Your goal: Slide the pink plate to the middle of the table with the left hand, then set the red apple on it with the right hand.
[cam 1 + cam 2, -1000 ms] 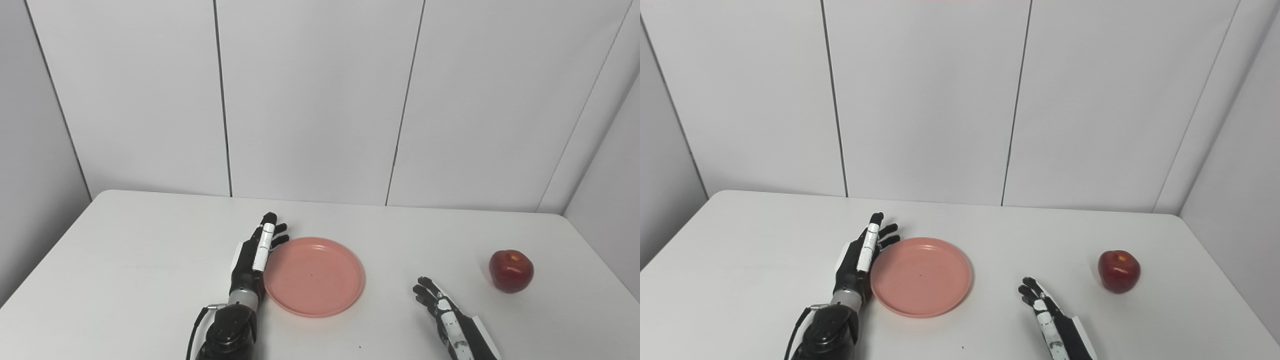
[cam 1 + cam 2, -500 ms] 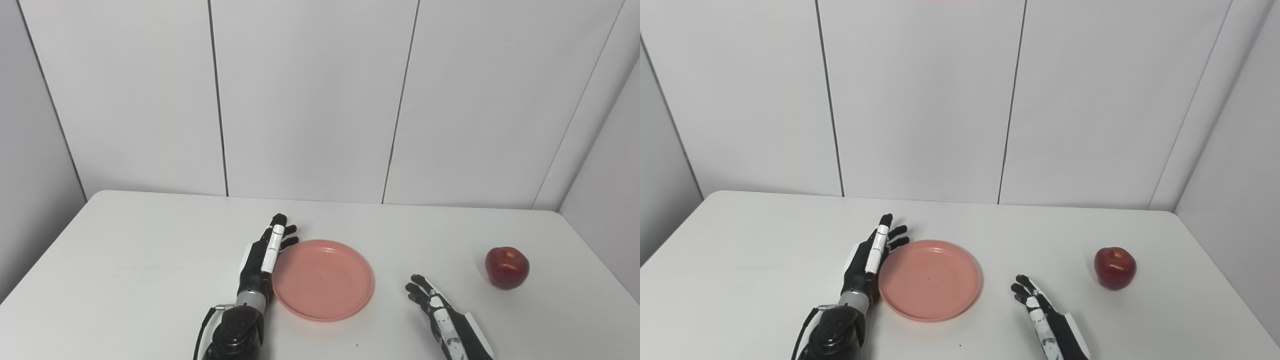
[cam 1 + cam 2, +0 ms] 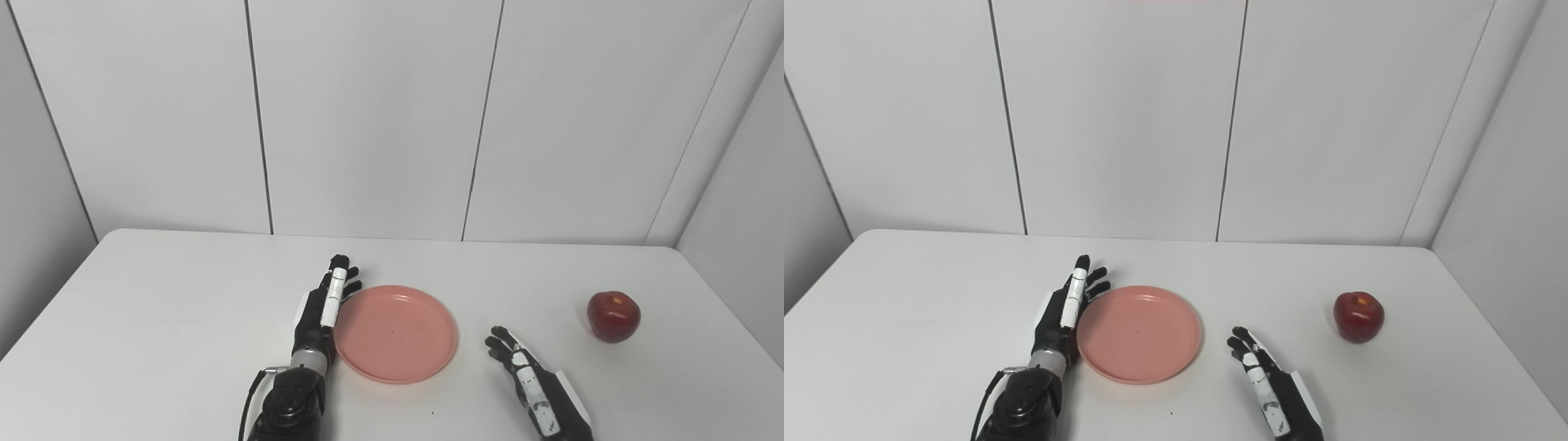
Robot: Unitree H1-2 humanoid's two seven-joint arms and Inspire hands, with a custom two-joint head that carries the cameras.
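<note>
The bench (image 3: 153, 318) has a smooth white matt top with a faint sheen, and the pink plate (image 3: 395, 334) near its centre looks like smooth matt plastic. The red apple (image 3: 614, 316), at 3 o'clock from the plate, has a glossy skin with small highlights. The left hand (image 3: 321, 306) and right hand (image 3: 527, 380) show black, semi-gloss plastic-looking shells with white inserts, and a metallic ring at the left wrist (image 3: 304, 360).
</note>
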